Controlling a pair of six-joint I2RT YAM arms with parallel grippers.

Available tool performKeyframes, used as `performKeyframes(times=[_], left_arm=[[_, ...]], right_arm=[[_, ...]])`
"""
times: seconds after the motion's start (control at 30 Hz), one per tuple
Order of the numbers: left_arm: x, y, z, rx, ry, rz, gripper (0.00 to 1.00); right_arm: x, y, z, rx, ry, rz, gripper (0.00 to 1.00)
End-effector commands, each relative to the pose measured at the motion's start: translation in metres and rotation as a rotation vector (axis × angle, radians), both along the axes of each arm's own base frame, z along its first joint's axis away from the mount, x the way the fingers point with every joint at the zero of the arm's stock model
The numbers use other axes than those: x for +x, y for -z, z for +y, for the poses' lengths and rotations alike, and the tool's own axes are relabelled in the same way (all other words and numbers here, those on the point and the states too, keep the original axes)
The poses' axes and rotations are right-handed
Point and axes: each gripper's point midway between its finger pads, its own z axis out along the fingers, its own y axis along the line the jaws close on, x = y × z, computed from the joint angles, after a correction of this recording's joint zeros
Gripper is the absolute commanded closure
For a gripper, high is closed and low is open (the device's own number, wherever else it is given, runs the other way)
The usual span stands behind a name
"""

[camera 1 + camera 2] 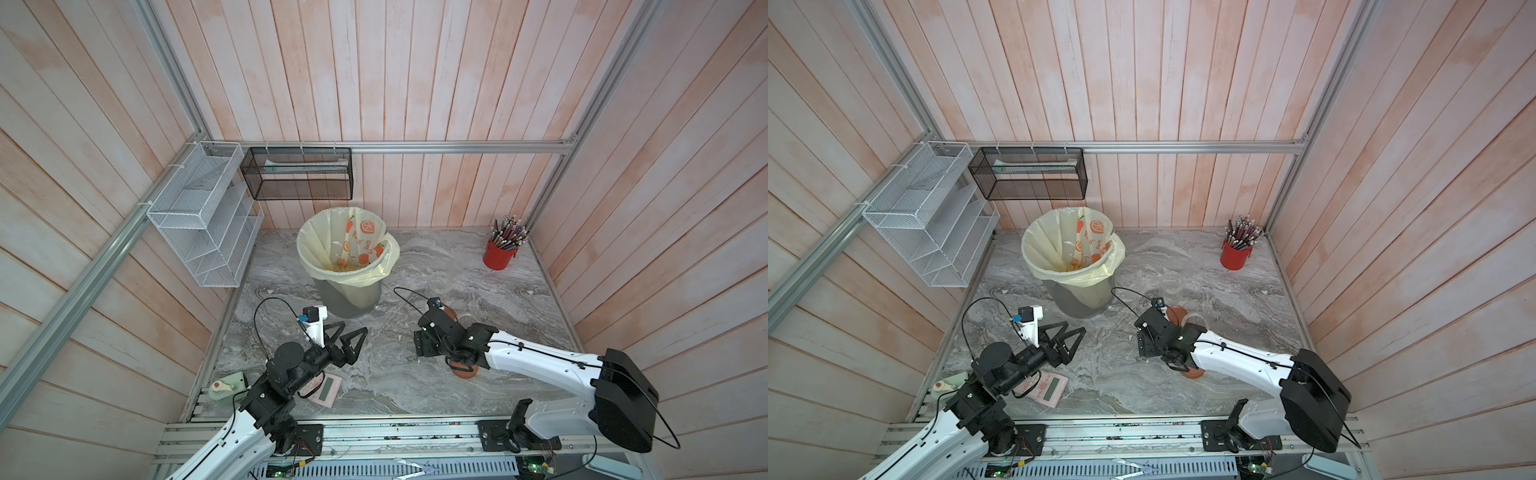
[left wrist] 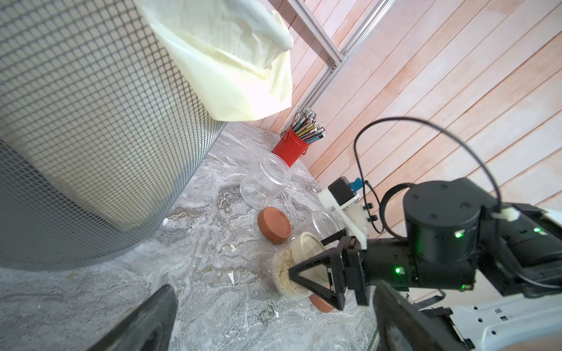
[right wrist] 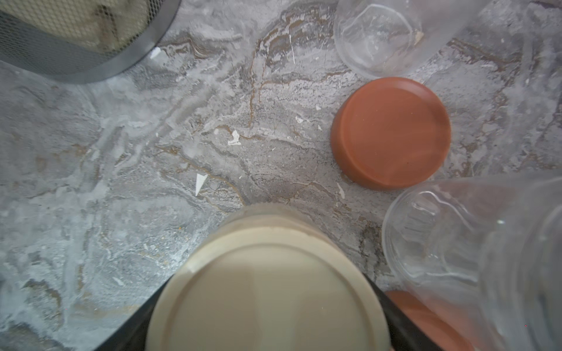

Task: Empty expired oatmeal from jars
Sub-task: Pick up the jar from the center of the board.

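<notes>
In the left wrist view, the right pincer (image 2: 305,256) sat low and right of centre, its black fingers (image 2: 316,288) narrowed onto the rim of a cream lid (image 2: 305,247), one on each side. That lid capped a clear jar (image 2: 277,263) standing on the bench (image 2: 213,273), and the oatmeal (image 2: 289,282) showed pale through its wall. In the right wrist view the cream lid (image 3: 267,288) filled the bottom centre, and dark fingers (image 3: 398,319) pressed its lower edges.

Two empty jars (image 2: 264,180) (image 2: 327,223) stood uncapped above and to the right of it, with a terracotta lid (image 2: 273,225) lying flat between them. A second terracotta lid (image 2: 320,302) lay just below the right pincer, partly hidden by it.

In both top views the left pincer (image 1: 353,328) (image 1: 1074,326) hung lower left of centre with its jaws spread wide, gripping nothing and well apart from the jars. The grey bin (image 1: 345,299) stood just above it in the frame. A red pencil cup (image 1: 498,253) stood in the far right corner of the bench.
</notes>
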Motion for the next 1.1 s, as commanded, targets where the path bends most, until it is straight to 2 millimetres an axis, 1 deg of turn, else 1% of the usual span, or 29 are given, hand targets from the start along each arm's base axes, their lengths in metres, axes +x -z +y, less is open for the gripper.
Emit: performKeyframes(times=[0.0, 0.07, 0.2, 0.37, 0.43, 0.6, 0.77, 1.07], left_arm=[[-0.002, -0.015, -0.012, 0.01, 0.066, -0.083, 0.0], [-0.002, -0.021, -0.017, 0.013, 0.089, -0.123, 0.0], [-0.002, -0.026, -0.027, 0.054, 0.105, -0.191, 0.0], [-0.005, -0.028, -0.046, 0.125, 0.164, -0.266, 0.0], [-0.005, -0.031, -0.05, 0.132, 0.177, -0.296, 0.0], [-0.007, -0.036, -0.057, 0.168, 0.192, -0.365, 0.0], [-0.004, -0.032, -0.062, 0.216, 0.2, -0.4, 0.0], [-0.007, -0.021, -0.073, 0.261, 0.264, -0.453, 0.0]], right_arm=[[0.005, -0.036, 0.006, 0.091, -0.008, -0.03, 0.47], [0.005, -0.048, 0.007, 0.136, -0.017, -0.027, 0.47], [0.006, -0.066, 0.005, 0.195, -0.023, 0.004, 0.48], [0.012, -0.091, 0.001, 0.241, -0.029, 0.022, 0.49], [0.015, -0.098, -0.001, 0.251, -0.031, 0.034, 0.49], [0.02, -0.11, -0.001, 0.273, -0.052, 0.058, 0.49], [0.021, -0.121, 0.002, 0.282, -0.078, 0.076, 0.49], [0.025, -0.136, 0.013, 0.325, -0.101, 0.099, 0.5]])
